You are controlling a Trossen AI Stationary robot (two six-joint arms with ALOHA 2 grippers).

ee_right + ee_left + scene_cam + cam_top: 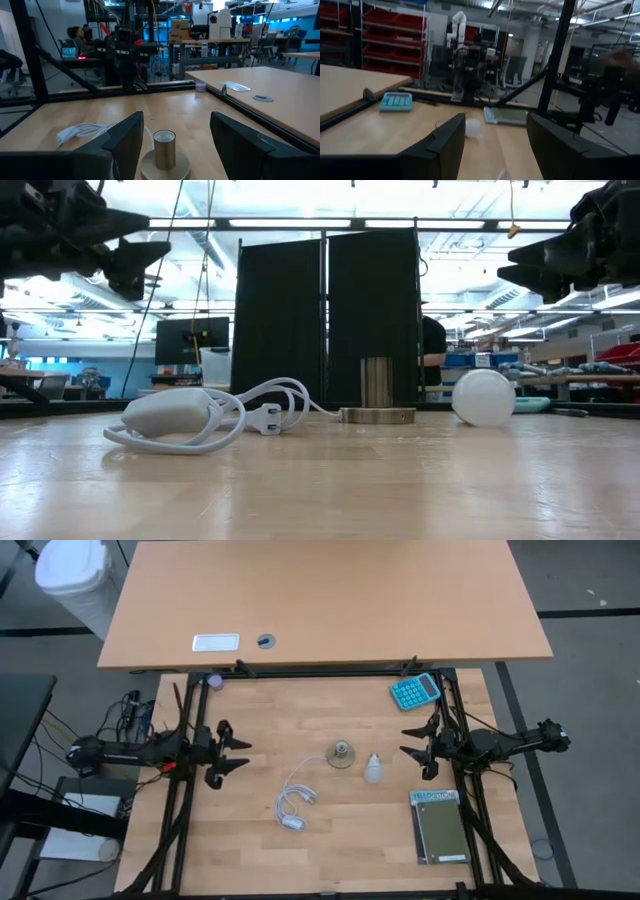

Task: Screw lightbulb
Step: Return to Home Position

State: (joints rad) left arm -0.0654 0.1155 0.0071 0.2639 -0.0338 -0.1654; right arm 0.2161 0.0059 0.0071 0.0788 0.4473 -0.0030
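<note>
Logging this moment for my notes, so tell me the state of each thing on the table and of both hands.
socket: upright, empty.
lightbulb: unscrewed, lying on its side beside the socket.
cable: coiled, lying loose.
left hand: open, empty, raised.
right hand: open, empty, raised.
notebook: closed, flat.

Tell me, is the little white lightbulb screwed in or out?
Out. The small white pear-shaped lightbulb lies on the wooden table beside the round metal socket stand, whose cylinder top stands empty.

Small white pear-shaped lightbulb (474, 127) shows only as a blur in the left wrist view; its screw base is hidden in the low view.
</note>
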